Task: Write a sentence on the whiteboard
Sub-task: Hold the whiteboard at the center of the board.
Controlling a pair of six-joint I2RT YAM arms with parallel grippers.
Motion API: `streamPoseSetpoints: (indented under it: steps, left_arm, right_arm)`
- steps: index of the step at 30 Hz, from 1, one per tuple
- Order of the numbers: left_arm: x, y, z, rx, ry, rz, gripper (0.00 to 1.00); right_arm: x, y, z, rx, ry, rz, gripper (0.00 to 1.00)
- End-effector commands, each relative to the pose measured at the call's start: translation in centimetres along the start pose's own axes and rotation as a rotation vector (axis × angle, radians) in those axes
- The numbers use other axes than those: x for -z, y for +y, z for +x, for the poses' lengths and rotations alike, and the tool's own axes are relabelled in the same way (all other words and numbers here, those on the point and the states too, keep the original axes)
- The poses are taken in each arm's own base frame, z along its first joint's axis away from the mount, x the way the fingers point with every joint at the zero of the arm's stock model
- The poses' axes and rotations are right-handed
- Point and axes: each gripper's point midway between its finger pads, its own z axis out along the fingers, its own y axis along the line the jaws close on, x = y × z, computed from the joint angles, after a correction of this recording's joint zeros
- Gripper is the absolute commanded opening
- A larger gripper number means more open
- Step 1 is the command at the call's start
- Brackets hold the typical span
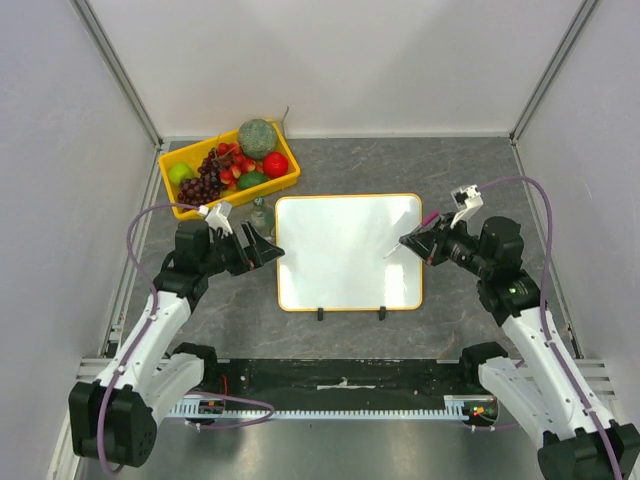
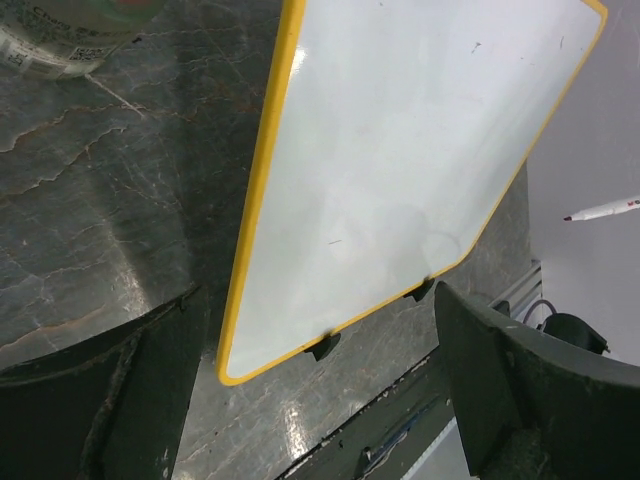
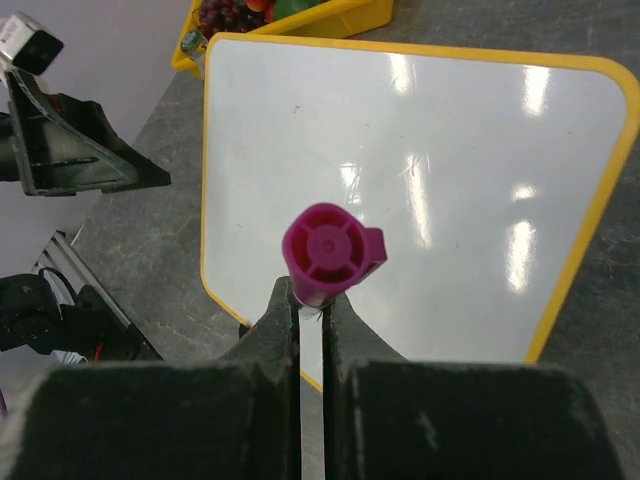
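Observation:
The whiteboard (image 1: 340, 250) lies flat on the grey table, yellow-framed, with two black feet on its near edge. Its surface is blank; no pink sentence shows on it. My right gripper (image 1: 412, 243) is shut on a white marker (image 1: 392, 252) with a magenta end (image 3: 330, 250). It holds the marker tip-down over the board's right part, well above the surface. My left gripper (image 1: 268, 248) is open and empty just beyond the board's left edge. In the left wrist view the board (image 2: 400, 160) fills the middle and the marker (image 2: 605, 210) shows at the far right.
A yellow tray (image 1: 172, 200) of fruit stands at the back left, close to the board's far left corner. A small clear bottle (image 1: 260, 212) stands between the tray and the board. Enclosure walls close in both sides. A black rail (image 1: 340, 375) runs along the near edge.

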Motion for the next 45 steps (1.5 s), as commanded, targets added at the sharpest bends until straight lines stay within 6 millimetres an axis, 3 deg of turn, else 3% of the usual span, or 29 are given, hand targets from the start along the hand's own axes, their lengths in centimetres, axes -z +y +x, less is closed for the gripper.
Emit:
streamPoseSetpoints:
  steps: [1,6,11,16,22,28,32,37,45]
  left_arm:
    - [-1.2,-0.8,-1.2,-0.019,-0.044,0.096,0.97]
    - [-2.5,-1.0,-2.5,-0.108,-0.108,0.161,0.96]
    - [-4.2,-0.5,-2.5,-0.145,-0.102,0.211,0.94]
    - [-5.6,-0.8,-2.5,-0.177,-0.080,0.294,0.88]
    - [-6.6,-0.8,-2.3,-0.190,-0.061,0.338,0.84]
    - [-7.4,-0.4,-0.8,-0.188,-0.031,0.380,0.77]
    - [-8.1,-0.1,0.8,-0.176,0.004,0.394,0.67]
    - [-8.8,0.1,2.7,-0.173,0.053,0.408,0.48]
    - [-8.0,1.1,5.1,-0.164,0.096,0.393,0.20]
  right_arm:
    - [-1.5,2.5,-3.0,0.027,-0.100,-0.104,0.00]
    - [-4.2,5.9,-3.2,0.071,-0.099,-0.158,0.00]
    - [-6.9,8.9,-2.2,0.059,-0.081,-0.224,0.00]
    - [-8.0,11.3,-1.6,0.077,-0.074,-0.262,0.00]
    - [-8.2,11.7,-1.7,0.085,-0.082,-0.260,0.00]
    - [-8.1,11.7,-1.5,0.101,-0.077,-0.261,0.00]
    - [-7.9,11.5,-1.4,0.105,-0.070,-0.252,0.00]
    - [-7.5,11.2,-1.2,0.109,-0.070,-0.236,0.00]
    - [-6.9,10.6,-0.9,0.119,-0.065,-0.212,0.00]
